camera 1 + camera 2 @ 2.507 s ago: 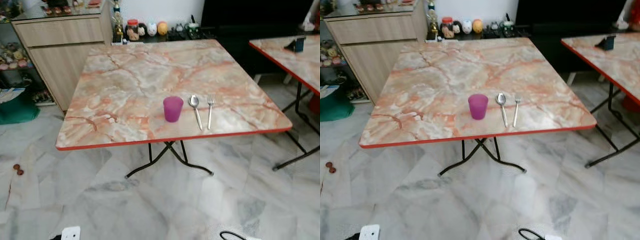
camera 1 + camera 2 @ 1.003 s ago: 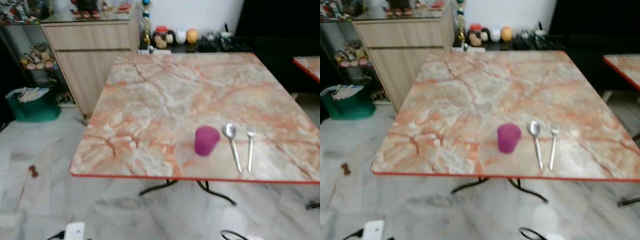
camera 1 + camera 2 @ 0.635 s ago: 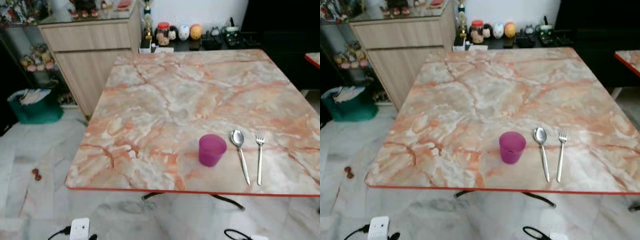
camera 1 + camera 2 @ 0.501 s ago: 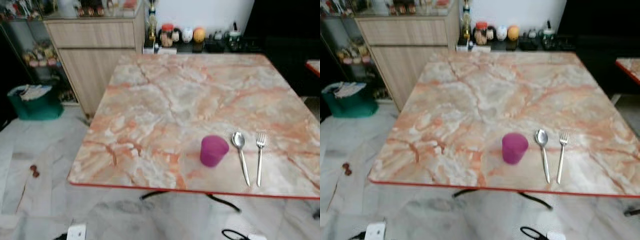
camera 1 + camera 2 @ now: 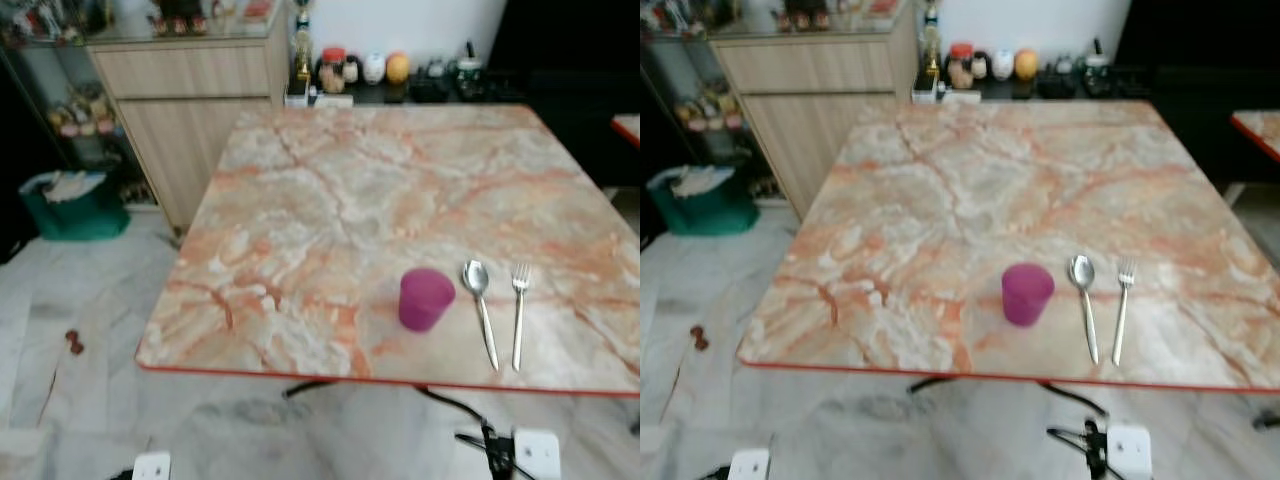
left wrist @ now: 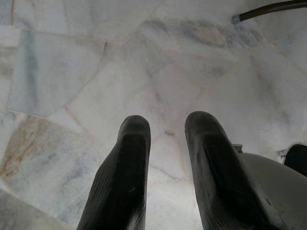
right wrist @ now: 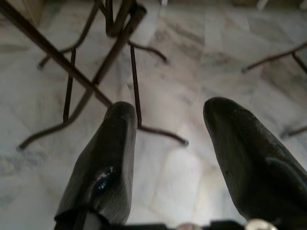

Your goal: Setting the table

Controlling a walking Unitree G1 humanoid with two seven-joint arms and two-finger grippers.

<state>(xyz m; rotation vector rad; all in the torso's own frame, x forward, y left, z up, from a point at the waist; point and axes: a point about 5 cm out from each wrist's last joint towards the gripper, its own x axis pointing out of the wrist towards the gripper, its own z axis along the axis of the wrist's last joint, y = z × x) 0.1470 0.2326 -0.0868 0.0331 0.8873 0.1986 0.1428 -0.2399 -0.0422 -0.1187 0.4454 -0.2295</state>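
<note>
A purple cup [image 5: 426, 298] stands upright near the front edge of the pink marble table [image 5: 330, 190]. Just right of it lie a spoon [image 5: 480, 310] and a fork [image 5: 518, 315], side by side, handles toward me. In the left wrist view my left gripper [image 6: 167, 129] hangs low over the marble floor, fingers apart with nothing between them. My right gripper [image 7: 165, 115] also hangs low in the right wrist view, fingers wide apart and empty, facing the table's black folding legs [image 7: 96, 72].
A wooden sideboard [image 5: 190, 90] and a green bin [image 5: 75, 205] stand to the left. Jars and ornaments [image 5: 370, 68] line a low shelf behind the table. A second table's corner [image 5: 630, 128] shows at right. A white box with a black cable [image 5: 535, 450] is part of my right wrist.
The camera has come closer and shifted to the table's left; the picture has moved. The cup, spoon and fork keep their places on the table.
</note>
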